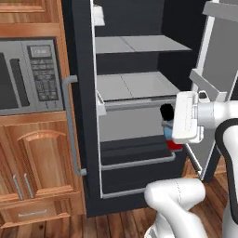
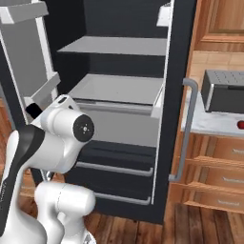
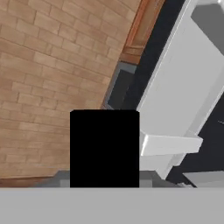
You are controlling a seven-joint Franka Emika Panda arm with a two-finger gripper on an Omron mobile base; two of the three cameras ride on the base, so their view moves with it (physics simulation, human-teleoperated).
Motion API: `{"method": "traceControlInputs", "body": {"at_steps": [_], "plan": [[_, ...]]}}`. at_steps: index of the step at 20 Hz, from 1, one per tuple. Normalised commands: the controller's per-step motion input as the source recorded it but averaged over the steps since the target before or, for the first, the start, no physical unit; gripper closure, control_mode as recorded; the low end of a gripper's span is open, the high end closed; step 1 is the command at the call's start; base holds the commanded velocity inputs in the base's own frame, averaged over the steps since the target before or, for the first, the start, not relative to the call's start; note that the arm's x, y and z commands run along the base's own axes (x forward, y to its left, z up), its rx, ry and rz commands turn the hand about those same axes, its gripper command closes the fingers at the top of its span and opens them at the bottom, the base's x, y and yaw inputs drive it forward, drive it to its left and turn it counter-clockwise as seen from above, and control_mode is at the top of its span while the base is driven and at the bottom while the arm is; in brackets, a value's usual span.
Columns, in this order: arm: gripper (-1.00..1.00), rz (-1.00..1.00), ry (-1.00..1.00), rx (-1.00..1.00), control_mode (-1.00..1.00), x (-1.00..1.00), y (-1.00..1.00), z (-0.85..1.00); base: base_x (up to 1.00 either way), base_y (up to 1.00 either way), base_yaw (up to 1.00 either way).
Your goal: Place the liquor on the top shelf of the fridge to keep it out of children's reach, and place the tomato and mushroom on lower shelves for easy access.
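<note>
The fingers grip the liquor beside the hand; its black cap points up and its blue shoulder and red base peek past the white hand. The bottle hangs before the open fridge, below the lower shelf, far under the top shelf.

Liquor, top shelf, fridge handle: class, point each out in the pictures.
liquor (image 1: pixel 166 112): left base view, black cap.
top shelf (image 1: pixel 139 44): left base view, flat grey surface.
fridge handle (image 1: pixel 69 125): left base view, vertical bar.
</note>
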Motion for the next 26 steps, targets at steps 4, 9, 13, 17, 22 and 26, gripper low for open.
{"method": "traceControlInputs", "body": {"at_steps": [4, 9, 13, 17, 22, 26], "plan": [[1.00, 0.00, 0.00, 0.00, 1.00, 0.00, 0.00, 0.00, 0.50, 0.00, -0.28], [1.00, 0.00, 0.00, 0.00, 1.00, 0.00, 0.00, 0.00, 0.48, 0.04, -0.22], [1.00, 0.00, 0.00, 0.00, 1.00, 0.00, 0.00, 0.00, 0.66, 0.22, -0.11], [1.00, 0.00, 0.00, 0.00, 1.00, 0.00, 0.00, 0.00, 0.73, 0.16, -0.06], [1.00, 0.00, 0.00, 0.00, 1.00, 0.00, 0.00, 0.00, 0.70, 0.18, -0.06], [1.00, 0.00, 0.00, 0.00, 1.00, 0.00, 0.00, 0.00, 0.66, 0.21, -0.06]]}}
